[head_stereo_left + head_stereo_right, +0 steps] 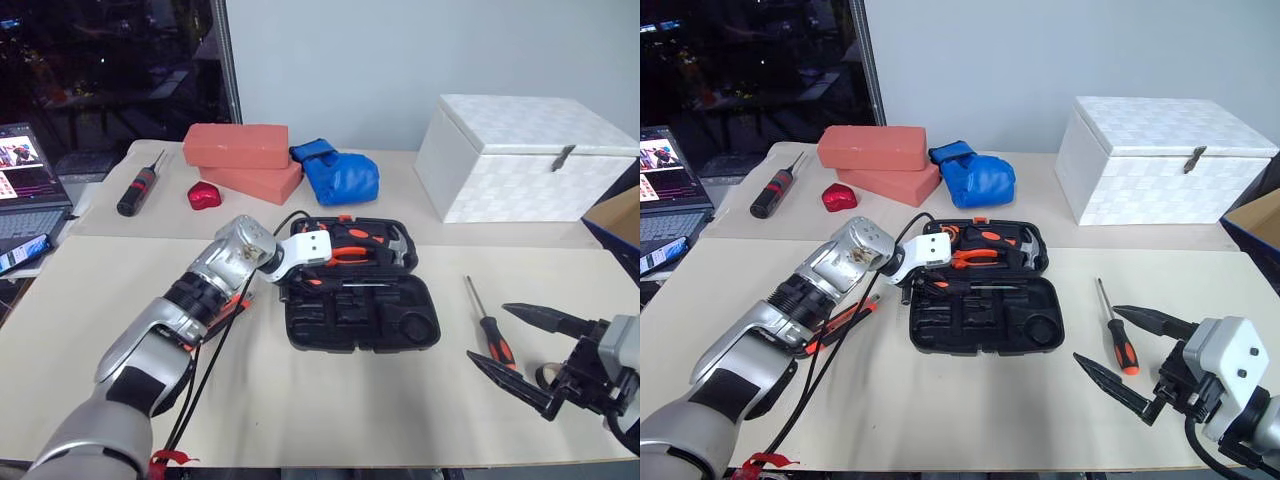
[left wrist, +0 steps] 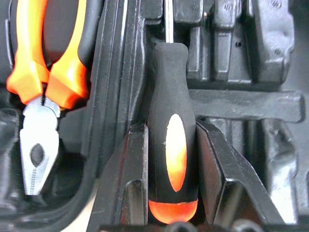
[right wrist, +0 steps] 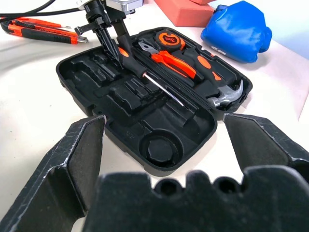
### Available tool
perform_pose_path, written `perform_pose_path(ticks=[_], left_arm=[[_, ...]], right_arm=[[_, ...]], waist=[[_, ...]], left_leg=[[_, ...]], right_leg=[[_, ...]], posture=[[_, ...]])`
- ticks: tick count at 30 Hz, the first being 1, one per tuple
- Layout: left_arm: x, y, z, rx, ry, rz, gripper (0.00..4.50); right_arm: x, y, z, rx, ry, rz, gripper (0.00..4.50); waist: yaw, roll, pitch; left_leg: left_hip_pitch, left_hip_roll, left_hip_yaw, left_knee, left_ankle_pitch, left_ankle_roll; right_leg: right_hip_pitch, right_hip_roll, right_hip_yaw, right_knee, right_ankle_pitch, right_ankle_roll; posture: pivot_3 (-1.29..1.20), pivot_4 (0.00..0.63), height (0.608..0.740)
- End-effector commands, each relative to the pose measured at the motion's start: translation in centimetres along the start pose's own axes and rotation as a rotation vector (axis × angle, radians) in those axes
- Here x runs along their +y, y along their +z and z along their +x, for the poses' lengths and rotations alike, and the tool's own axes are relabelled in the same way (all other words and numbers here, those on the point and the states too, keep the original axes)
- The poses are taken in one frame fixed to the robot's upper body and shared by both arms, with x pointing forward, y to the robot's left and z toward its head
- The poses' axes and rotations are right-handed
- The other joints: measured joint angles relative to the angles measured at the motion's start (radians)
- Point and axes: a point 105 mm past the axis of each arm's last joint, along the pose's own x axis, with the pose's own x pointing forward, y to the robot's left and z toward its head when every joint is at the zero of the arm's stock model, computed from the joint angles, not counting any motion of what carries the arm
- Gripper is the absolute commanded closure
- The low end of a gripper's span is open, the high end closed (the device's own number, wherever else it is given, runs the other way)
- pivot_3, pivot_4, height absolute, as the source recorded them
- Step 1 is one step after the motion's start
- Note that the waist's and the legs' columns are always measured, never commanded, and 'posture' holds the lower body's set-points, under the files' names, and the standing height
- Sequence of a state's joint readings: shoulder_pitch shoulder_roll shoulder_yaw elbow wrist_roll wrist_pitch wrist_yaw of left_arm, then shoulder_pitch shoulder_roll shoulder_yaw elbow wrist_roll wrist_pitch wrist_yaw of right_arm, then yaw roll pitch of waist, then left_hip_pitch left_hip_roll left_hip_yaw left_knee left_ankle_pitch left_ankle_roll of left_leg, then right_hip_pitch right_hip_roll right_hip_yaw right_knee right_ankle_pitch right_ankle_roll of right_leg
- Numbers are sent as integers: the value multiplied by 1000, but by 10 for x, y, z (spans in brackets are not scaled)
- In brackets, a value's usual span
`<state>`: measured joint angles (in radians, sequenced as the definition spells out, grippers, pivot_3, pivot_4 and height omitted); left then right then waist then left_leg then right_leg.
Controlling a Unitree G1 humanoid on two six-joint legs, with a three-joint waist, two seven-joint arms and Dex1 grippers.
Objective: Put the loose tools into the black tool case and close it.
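The black tool case [image 1: 400, 325] lies open in the middle of the table. Its far half holds pliers [image 3: 169, 63], a tape measure and a hammer. My left gripper [image 3: 110, 42] is shut on the handle of a slim orange-and-black screwdriver [image 2: 173, 145]. It holds it over the near half's moulded slots by the hinge, shaft lying along the case. A second slim screwdriver [image 1: 1123, 350] lies on the table right of the case, just ahead of my open right gripper [image 1: 1095, 333]. Orange-and-black utility knives [image 3: 38, 30] lie left of the case, partly under my left arm.
A white box [image 1: 520, 160] stands at the back right, with a cardboard box [image 1: 620, 225] at the right edge. Two red bricks [image 1: 240, 150], a blue glove [image 1: 335, 175], a small red object [image 1: 204, 195] and a black-and-red screwdriver [image 1: 140, 190] lie at the back left. A laptop [image 1: 25, 190] sits far left.
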<state>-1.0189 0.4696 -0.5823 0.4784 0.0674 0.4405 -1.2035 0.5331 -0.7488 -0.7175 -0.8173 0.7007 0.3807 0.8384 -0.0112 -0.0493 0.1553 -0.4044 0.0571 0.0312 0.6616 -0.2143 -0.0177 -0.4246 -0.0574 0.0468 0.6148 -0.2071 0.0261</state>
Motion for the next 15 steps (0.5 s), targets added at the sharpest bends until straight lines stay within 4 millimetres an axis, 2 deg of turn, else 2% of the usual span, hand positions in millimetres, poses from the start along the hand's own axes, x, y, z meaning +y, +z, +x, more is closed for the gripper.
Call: perform_pose_path(ticks=[1,3,5,8,11,13,15], left_arm=[[21,5,-11,-5,102,37,2447],[19,23,-25,-157,88,-14,1790],[13,33,-40,-280,64,-64,1790],[9,36,-48,-412,93,-170,2479],[6,37,-46,-464,147,-210,3538],[2,40,-33,-512,198,-259,4311],[-3,36,-16,-512,235,-307,4472]], right_arm=[[2,5,0,-11,-1,-11,0],[4,5,0,-12,0,-10,0],[4,6,-1,-14,-6,-5,0],[5,4,-2,-15,-17,4,0],[5,3,-2,-21,-33,15,0],[0,1,-1,-23,-69,27,0],[-8,-2,1,-18,-127,27,0]], waist=[[0,0,0],[1,0,0],[-1,0,0],[0,1,0],[0,2,-1],[3,2,-1],[10,2,-1]], left_leg=[[0,-1,-1,0,0,0],[0,-4,-4,0,1,1],[-2,-5,-4,0,1,1],[-2,-5,-5,0,1,2],[-2,-6,-5,0,1,2],[-2,-6,-5,0,0,3],[-2,-7,-6,0,0,3]], right_leg=[[0,0,0,0,0,0],[1,-1,1,1,0,0],[0,-1,2,1,0,1],[0,-1,2,1,-1,2],[1,-2,3,1,-2,5],[1,-2,3,1,0,10],[1,-2,3,0,0,11]], posture=[[0,150,740],[0,150,740],[0,150,740],[0,150,740],[0,150,740],[0,150,740],[0,150,740]])
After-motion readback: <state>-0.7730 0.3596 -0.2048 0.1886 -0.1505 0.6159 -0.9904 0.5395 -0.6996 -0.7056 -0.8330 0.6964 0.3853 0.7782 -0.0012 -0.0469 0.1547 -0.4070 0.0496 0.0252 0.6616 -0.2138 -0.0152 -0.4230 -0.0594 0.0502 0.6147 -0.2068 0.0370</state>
